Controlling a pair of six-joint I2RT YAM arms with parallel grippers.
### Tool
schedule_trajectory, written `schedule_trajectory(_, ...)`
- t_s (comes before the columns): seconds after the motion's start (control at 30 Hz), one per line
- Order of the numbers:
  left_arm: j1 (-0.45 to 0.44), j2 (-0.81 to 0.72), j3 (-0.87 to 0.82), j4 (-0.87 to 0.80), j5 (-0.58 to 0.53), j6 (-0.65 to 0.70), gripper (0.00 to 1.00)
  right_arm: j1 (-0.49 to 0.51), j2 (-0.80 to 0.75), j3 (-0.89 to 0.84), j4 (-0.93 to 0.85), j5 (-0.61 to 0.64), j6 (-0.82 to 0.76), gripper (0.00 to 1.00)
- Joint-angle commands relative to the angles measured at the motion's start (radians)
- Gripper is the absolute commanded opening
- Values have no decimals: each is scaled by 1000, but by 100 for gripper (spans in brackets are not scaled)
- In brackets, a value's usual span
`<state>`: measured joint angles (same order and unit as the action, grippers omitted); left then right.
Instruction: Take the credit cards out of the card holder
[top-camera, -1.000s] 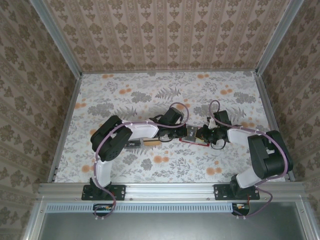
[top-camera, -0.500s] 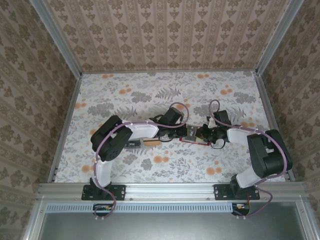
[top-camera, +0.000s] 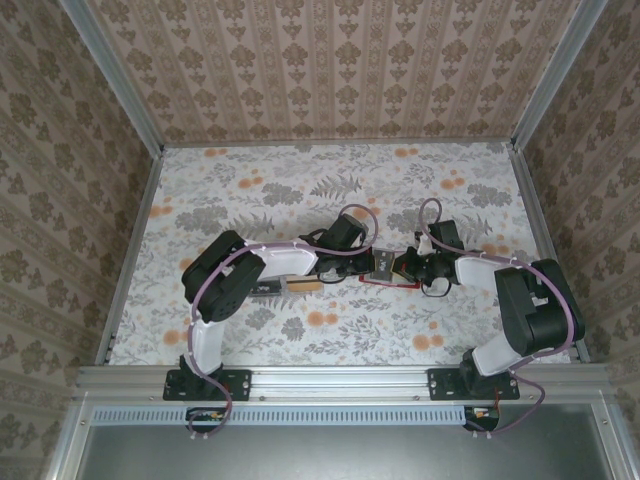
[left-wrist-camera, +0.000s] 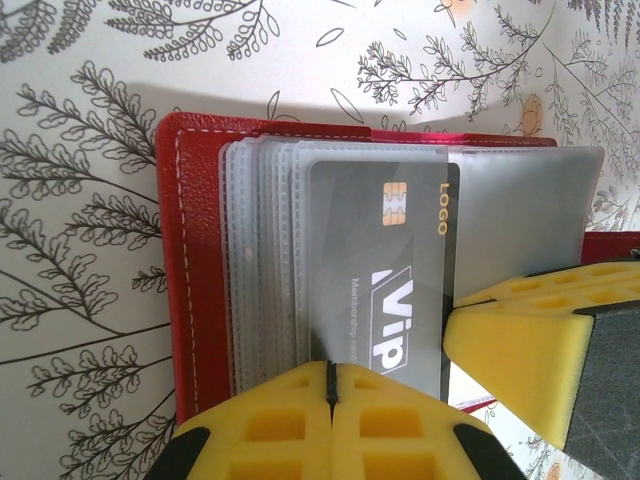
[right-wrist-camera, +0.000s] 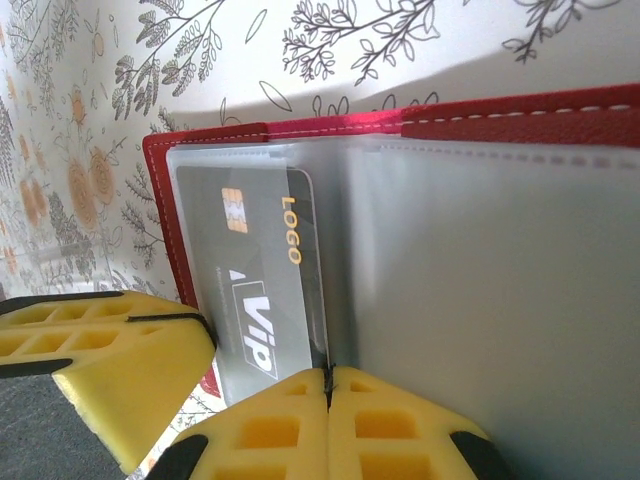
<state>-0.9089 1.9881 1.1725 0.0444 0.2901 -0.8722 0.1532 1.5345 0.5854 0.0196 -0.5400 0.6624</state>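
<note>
At the card holder (left-wrist-camera: 195, 260), right gripper's (right-wrist-camera: 330, 385) just been clamped onto the card (right-wrist-camera: 480, 280), left gripper (left-wrist-camera: 330, 378) shut on the sleeves (left-wrist-camera: 390, 250), so pulling can be started.

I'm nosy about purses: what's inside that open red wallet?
Inside the red wallet is a stack of clear plastic sleeves, with one dark grey card marked LOGO and VIP showing. The overlapping sleeves hide whether more cards sit behind.
</note>
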Motion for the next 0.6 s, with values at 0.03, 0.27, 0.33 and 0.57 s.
schedule_trajectory(0.03, 5, 40, -4, -101, -32, -28, 0, -36, -27, -37, -11, 12, 11, 0)
schedule_trajectory(0.27, 15, 40, -15, -102, -37, -42, 0, -68, -61, -49, -64, 43, 0, 0)
schedule_trajectory(0.33, 16, 40, -13, -101, -33, -39, 0, -78, -68, -59, -57, 43, 2, 0)
schedule_trajectory(0.57, 15, 43, -2, -112, -28, -37, 0, -59, -97, -52, 5, -33, -6, 6)
